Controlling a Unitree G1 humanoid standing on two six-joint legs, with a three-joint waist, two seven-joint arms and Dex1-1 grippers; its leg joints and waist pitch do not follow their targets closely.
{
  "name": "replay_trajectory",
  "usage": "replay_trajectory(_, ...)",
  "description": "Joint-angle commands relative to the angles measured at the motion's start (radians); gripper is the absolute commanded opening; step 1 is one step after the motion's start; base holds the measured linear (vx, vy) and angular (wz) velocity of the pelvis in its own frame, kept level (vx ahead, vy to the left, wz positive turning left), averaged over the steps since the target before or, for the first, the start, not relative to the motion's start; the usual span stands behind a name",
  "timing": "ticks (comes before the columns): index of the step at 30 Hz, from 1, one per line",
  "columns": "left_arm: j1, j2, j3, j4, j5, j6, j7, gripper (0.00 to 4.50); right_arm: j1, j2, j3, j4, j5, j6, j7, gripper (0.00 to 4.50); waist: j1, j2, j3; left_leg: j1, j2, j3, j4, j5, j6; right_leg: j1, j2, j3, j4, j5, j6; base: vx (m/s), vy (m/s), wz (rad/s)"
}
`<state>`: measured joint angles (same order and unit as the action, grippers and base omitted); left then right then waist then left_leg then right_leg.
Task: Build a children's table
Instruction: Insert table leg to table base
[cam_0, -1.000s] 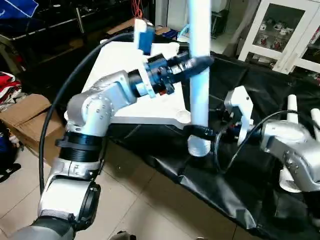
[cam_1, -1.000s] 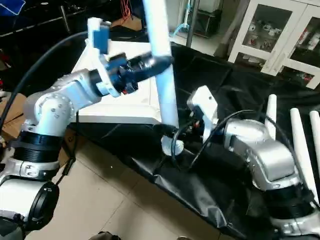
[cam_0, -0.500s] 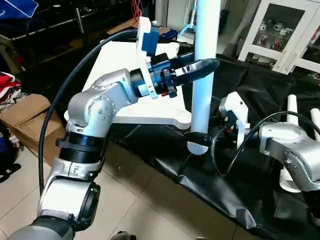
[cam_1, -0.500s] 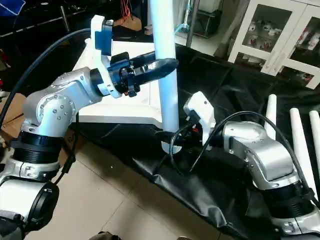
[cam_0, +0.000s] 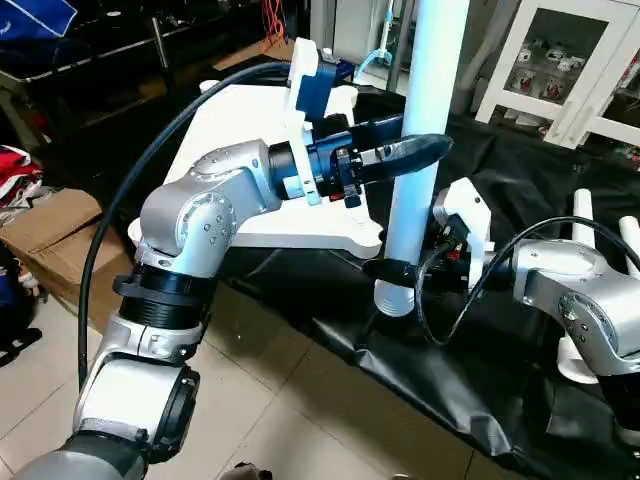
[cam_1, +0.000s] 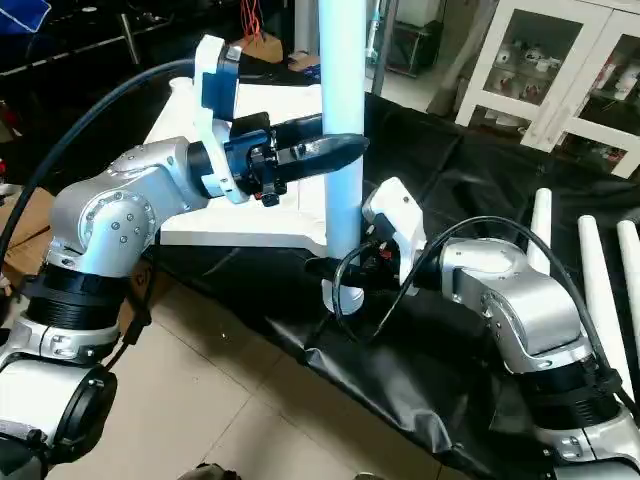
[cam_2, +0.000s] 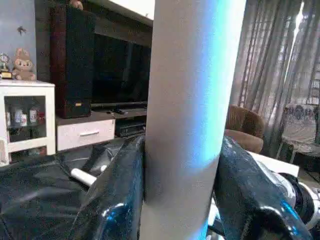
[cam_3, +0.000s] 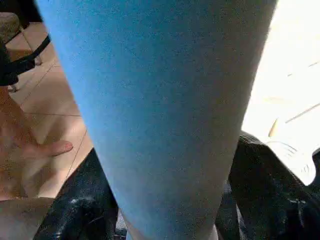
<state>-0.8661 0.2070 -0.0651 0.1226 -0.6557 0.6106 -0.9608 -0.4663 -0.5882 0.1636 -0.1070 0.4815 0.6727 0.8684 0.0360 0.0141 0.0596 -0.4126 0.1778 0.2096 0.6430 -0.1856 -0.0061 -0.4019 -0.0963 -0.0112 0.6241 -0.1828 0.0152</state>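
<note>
The leg (cam_0: 425, 150) stands nearly upright in the air, its ringed lower end just beside the near corner of the top (cam_0: 240, 130) and not yet in a socket. The top lies on the black sheet (cam_0: 470, 360) at the table's left end, flat, with a round socket (cam_0: 366, 236) visible at that near corner; I see no leg screwed into it, though its far corners are partly hidden behind the left arm. The left gripper (cam_0: 415, 152) pinches the leg about halfway up, one black finger on each side of the tube, as the left wrist view shows plainly. The right gripper (cam_0: 392, 271) clamps the same leg low down, just above its ringed end, fingers (cam_3: 75, 210) pressed to either side. So both hold one leg, and by my reading the job is at its first insertion: the end has to be brought over the corner socket, lowered in and turned home. More legs (cam_1: 590, 290) lie on the sheet to the right, well apart from the top, waiting their turn; at least three show. A white cabinet (cam_0: 570, 60) with glass doors stands behind and plays no part. Little seems finished yet; the legs all look to be still off.
</note>
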Motion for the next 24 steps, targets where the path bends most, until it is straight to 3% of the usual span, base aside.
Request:
replay_trajectory(1,-0.011,0.006,-0.006,-0.017,0.004,-0.009,-0.014,1.71,-0.009,-0.003,-0.023,-0.002,0.004,0.013,-0.003,2.63,0.000,0.003,-0.076,0.045,0.041,-0.025,-0.090,-0.203,-0.025,0.038,-0.030,0.014,-0.064,-0.115,-0.257,0.000,0.000,0.00)
replay_trajectory(10,-0.012,0.008,-0.006,-0.017,0.005,-0.003,-0.026,1.71,-0.012,0.005,-0.032,0.003,0.007,0.017,-0.002,2.03,-0.002,0.003,-0.075,0.046,0.041,-0.026,-0.092,-0.226,-0.037,0.035,-0.030,0.015,-0.067,-0.143,-0.249,0.000,0.000,0.00)
replay_trajectory(18,-0.007,0.014,-0.012,-0.010,0.021,-0.013,-0.027,1.71,-0.014,0.010,-0.033,0.005,0.008,0.018,-0.001,1.95,-0.001,0.003,-0.075,0.046,0.040,-0.026,-0.093,-0.222,-0.035,0.035,-0.029,0.015,-0.066,-0.131,-0.251,0.000,0.000,0.00)
replay_trajectory(19,-0.006,0.014,-0.021,0.011,0.069,-0.054,0.003,2.06,-0.012,0.013,-0.037,0.006,0.010,0.016,-0.002,1.95,-0.002,0.003,-0.075,0.046,0.040,-0.026,-0.093,-0.224,-0.034,0.035,-0.029,0.015,-0.067,-0.135,-0.250,0.000,0.000,0.00)
replay_trajectory(21,-0.005,0.014,-0.022,0.023,0.082,-0.065,0.013,2.41,-0.011,0.015,-0.040,0.006,0.011,0.015,-0.004,1.94,-0.002,0.003,-0.075,0.046,0.041,-0.027,-0.094,-0.235,-0.038,0.034,-0.030,0.016,-0.069,-0.151,-0.243,0.000,0.000,0.00)
replay_trajectory(23,0.000,0.011,-0.006,0.036,0.065,-0.046,0.020,2.42,-0.008,0.020,-0.048,0.007,0.011,0.013,-0.012,1.93,-0.003,0.009,-0.074,0.046,0.040,-0.028,-0.095,-0.239,-0.043,0.034,-0.029,0.016,-0.068,-0.151,-0.239,0.000,0.000,0.00)
replay_trajectory(24,0.004,0.012,0.007,0.039,0.045,-0.024,0.019,2.52,-0.006,0.023,-0.056,0.008,0.011,0.012,-0.020,1.91,-0.003,0.006,-0.075,0.047,0.040,-0.027,-0.094,-0.242,-0.045,0.033,-0.028,0.016,-0.069,-0.151,-0.239,0.000,0.000,0.00)
